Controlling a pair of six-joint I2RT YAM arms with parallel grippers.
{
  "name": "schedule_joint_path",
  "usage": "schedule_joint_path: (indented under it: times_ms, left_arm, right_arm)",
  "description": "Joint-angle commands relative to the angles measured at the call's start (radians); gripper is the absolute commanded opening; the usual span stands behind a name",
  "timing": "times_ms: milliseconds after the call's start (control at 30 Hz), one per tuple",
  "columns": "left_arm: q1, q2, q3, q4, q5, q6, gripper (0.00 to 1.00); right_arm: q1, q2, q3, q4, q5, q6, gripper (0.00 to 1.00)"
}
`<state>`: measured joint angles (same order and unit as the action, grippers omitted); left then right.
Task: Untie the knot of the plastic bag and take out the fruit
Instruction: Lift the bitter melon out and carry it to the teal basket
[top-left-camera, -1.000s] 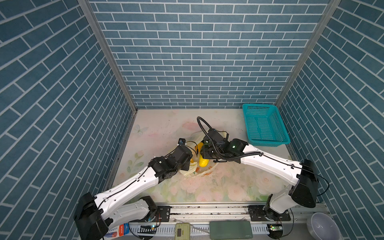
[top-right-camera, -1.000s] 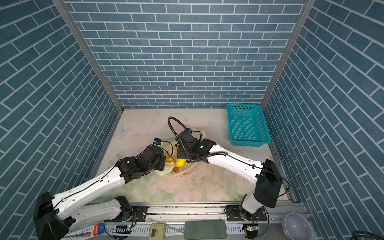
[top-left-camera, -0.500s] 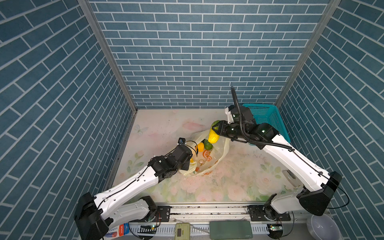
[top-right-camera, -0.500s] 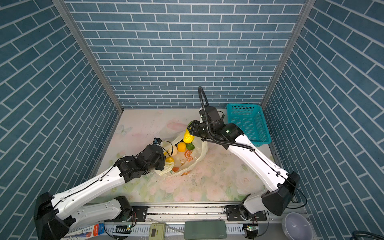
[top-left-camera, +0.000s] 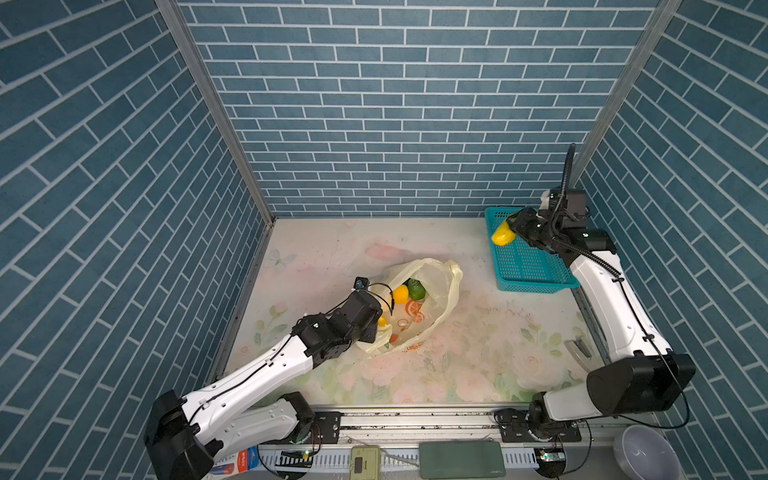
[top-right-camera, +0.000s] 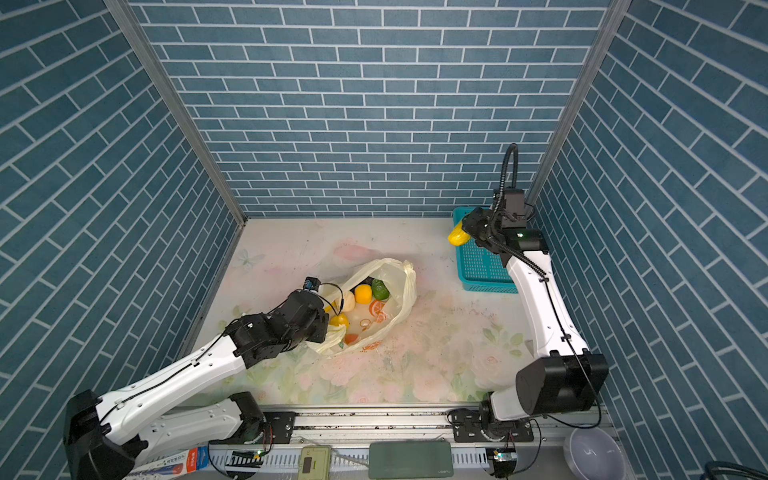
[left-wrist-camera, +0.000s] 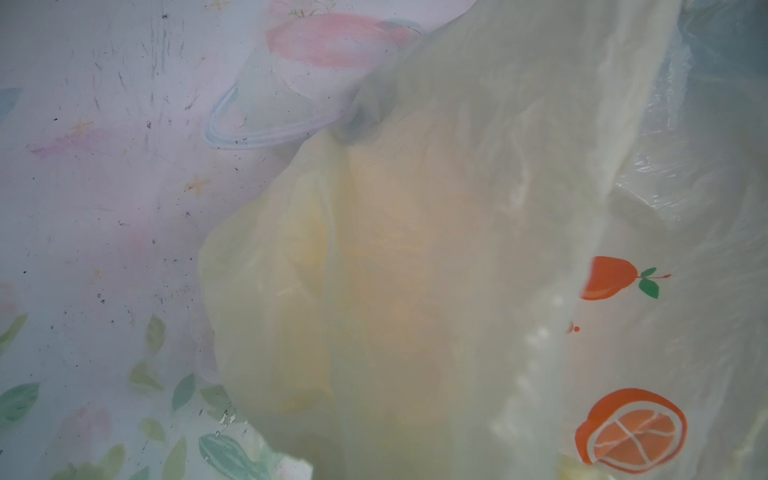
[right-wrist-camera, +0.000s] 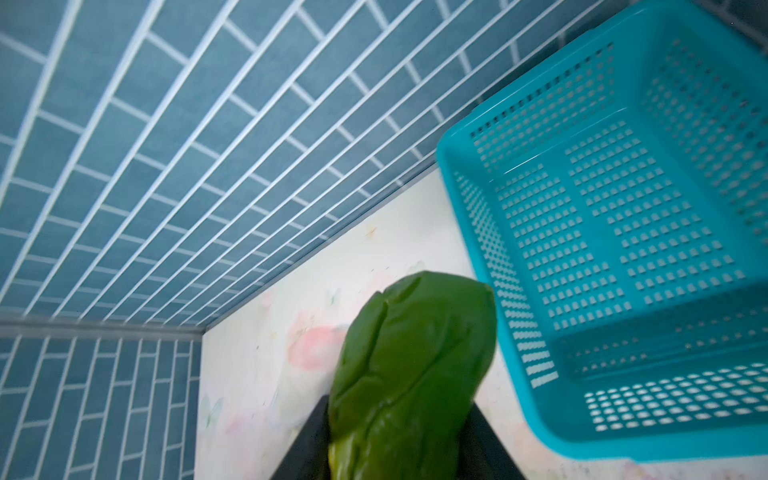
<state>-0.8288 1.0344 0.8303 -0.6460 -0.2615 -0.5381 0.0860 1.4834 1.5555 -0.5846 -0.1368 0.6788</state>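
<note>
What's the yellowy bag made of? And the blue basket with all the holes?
The bag looks like thin, soft plastic film: see-through, crinkled and a bit shiny. The basket looks like stiff moulded plastic, smooth and glossy, with neat rows of little holes.

Teal-blue brick-patterned walls (top-left-camera: 395, 124) close in three sides, with grey metal posts (top-left-camera: 216, 112) in the corners. The back wall stands just behind the right gripper (top-left-camera: 510, 230). Below and in front of it spreads a pale floral tabletop (top-left-camera: 478, 353), scuffed and evenly lit.
</note>
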Motion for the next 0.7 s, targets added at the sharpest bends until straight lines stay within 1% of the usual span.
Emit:
schedule_joint_path:
  times_ms: [0, 67, 133, 267, 367, 433, 467, 600, 667]
  left_arm:
    - [0.005, -0.023, -0.023, -0.033, 0.011, -0.002, 0.0]
    - [0.005, -0.034, -0.03, -0.036, 0.011, -0.005, 0.0]
    - [0.005, -0.041, -0.032, -0.04, 0.01, -0.007, 0.0]
    - [0.005, -0.052, -0.04, -0.038, 0.01, -0.018, 0.0]
    - [0.005, -0.057, -0.043, -0.04, 0.008, -0.026, 0.0]
    - [0.005, -0.062, -0.045, -0.042, 0.004, -0.029, 0.0]
    - [0.005, -0.065, -0.046, -0.042, 0.002, -0.03, 0.0]
    - [0.005, -0.068, -0.048, -0.047, -0.004, -0.031, 0.0]
    - [0.005, -0.068, -0.048, -0.047, -0.005, -0.032, 0.0]
  right_arm:
    - [-0.064, 0.097, -0.059, 0.1, 0.003, -0.04, 0.21]
    - [-0.1, 0.161, -0.069, 0.151, -0.013, -0.016, 0.22]
    - [-0.116, 0.231, -0.053, 0.166, -0.001, -0.016, 0.22]
    - [-0.123, 0.348, -0.035, 0.179, 0.043, -0.015, 0.22]
    - [-0.127, 0.404, -0.037, 0.172, 0.086, -0.003, 0.22]
    - [-0.127, 0.429, -0.036, 0.158, 0.103, 0.001, 0.26]
    - [-0.127, 0.439, -0.035, 0.15, 0.11, 0.001, 0.3]
    - [-0.126, 0.444, -0.041, 0.12, 0.14, 0.004, 0.5]
    - [-0.126, 0.437, -0.043, 0.109, 0.146, 0.002, 0.55]
